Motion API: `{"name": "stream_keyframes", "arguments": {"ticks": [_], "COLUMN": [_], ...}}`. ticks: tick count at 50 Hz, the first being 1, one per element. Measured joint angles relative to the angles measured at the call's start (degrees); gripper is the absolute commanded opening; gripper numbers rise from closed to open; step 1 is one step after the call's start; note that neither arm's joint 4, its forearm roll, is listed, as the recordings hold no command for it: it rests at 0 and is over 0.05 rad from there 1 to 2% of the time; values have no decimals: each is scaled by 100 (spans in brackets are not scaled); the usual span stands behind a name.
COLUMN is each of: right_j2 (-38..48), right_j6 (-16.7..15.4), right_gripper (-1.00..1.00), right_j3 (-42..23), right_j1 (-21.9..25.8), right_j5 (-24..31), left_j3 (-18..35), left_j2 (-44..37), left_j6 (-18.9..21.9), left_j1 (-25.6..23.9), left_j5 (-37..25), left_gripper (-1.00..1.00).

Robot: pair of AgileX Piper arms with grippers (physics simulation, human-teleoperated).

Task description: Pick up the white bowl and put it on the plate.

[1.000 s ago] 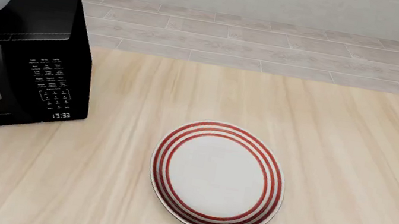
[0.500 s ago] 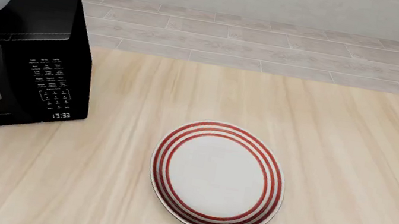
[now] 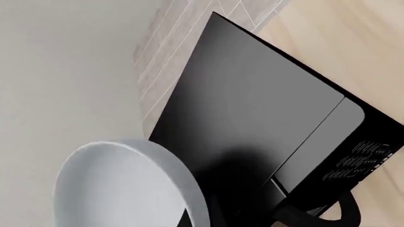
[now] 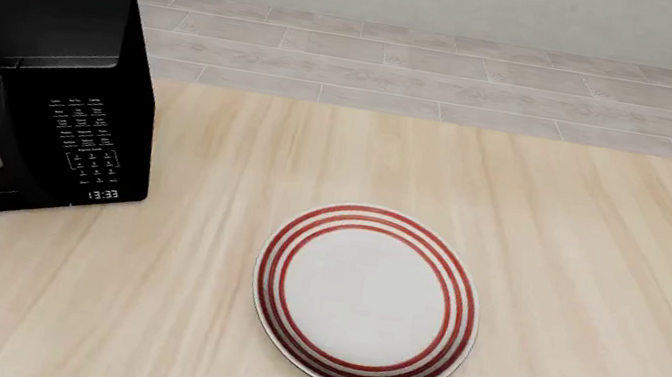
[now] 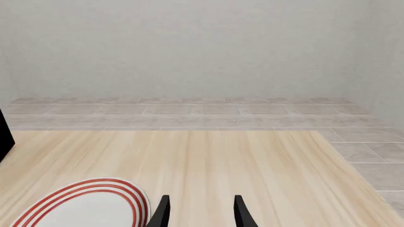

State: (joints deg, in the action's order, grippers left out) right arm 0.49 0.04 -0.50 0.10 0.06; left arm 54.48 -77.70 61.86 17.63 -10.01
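A: What had changed when we looked?

B: In the earlier front pictures the white bowl [image 3: 126, 184] showed plainly above the microwave [image 4: 33, 100] at the surface's far left corner. By this moment only a sliver of white remained at the front view's left edge, so we judged it had been carried up and leftward, almost out of that view.

A: Did the left end effector have it?

B: It seemed so. The left wrist view showed the bowl close in, hanging over the microwave's black top, with dark fingertips at the bowl's rim. We guessed it was held, since nothing else carried it.

A: And the plate [image 4: 365, 298]?

B: It had not moved. It lay flat near the middle of the surface, toward the near edge, well apart from the microwave.

A: Anything in the way?

B: The microwave itself stood between the bowl and the plate, so we judged the bowl must clear its top and right side first. The right end effector [image 5: 200, 210] rested well to the right of the plate, fingers open and holding nothing.
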Motion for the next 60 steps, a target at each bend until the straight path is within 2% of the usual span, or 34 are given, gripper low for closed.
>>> {"name": "stream_keyframes", "arguments": {"ticks": [14, 31, 60], "right_j2": [0, 0, 0], "right_j6": [0, 0, 0], "right_gripper": [100, 100, 100], "right_j3": [0, 0, 0], "right_j1": [0, 1, 1], "right_j5": [0, 0, 0], "left_j3": [24, -27, -88], "left_j2": [147, 849, 2742], "left_j6": [16, -53, -650], "left_j1": [-18, -210, -1332], "left_j5": [-193, -771, -2448], "left_gripper": [-100, -100, -100]}}
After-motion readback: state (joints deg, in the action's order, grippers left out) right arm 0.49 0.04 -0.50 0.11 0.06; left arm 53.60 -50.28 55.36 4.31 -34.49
